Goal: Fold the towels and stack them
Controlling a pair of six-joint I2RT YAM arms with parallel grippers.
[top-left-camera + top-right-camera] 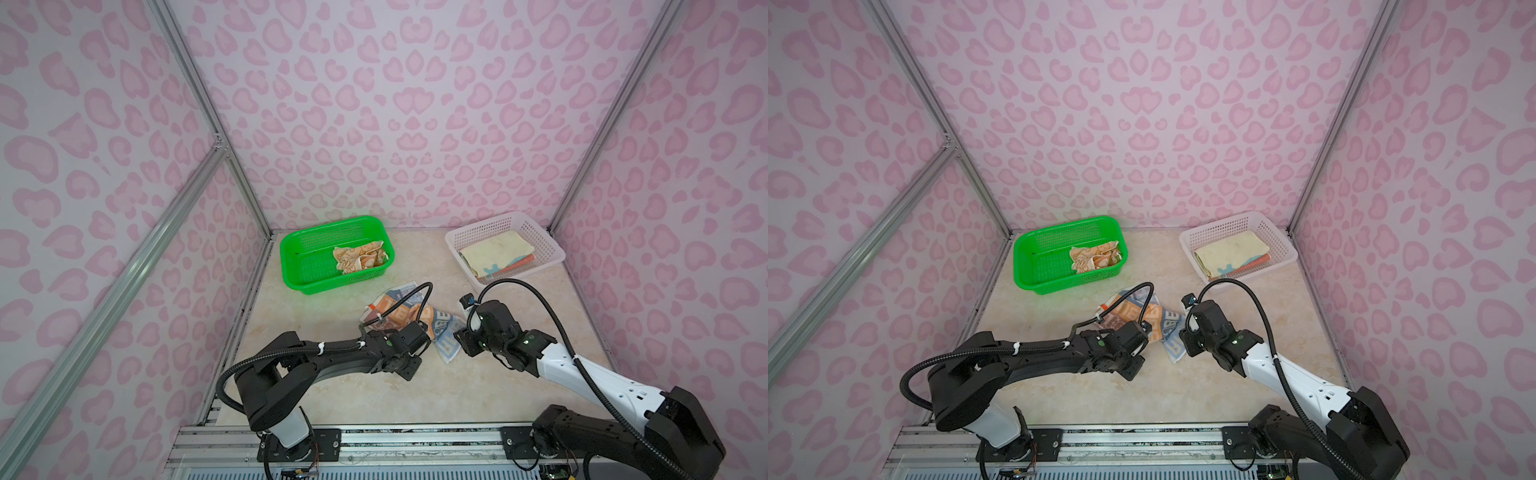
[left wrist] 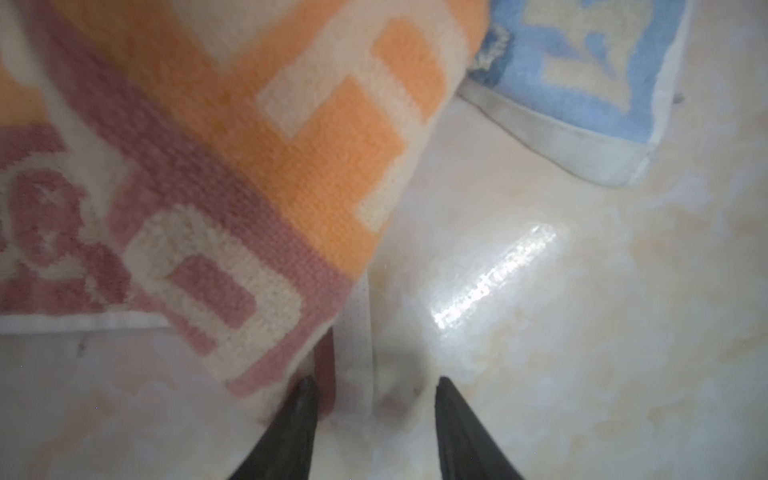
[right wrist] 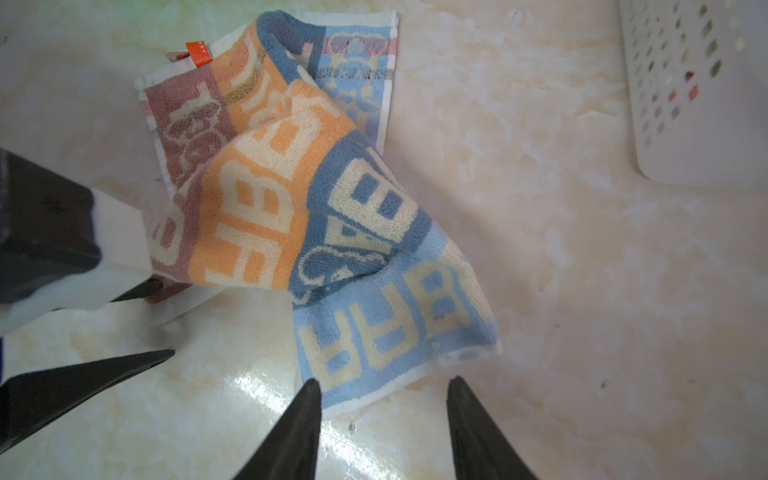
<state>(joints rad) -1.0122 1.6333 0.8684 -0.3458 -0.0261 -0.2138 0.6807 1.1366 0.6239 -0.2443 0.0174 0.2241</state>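
We see the striped towel (image 1: pixel 441 323), block-lettered "BE", crumpled just below centre frame on the marble-look counter (image 1: pixel 328 332) between pink-spotted walls (image 1: pixel 415 124), left gripper (image 2: pixel 374 386) and right gripper (image 3: pixel 384 384) both spread at its corners.

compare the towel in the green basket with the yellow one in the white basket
The orange patterned towel lies crumpled; the pale yellow towel is folded flat. The orange patterned towel is alone in the green basket; the pale yellow towel tops a stack in the white basket. Both are soft cloths in perforated baskets.
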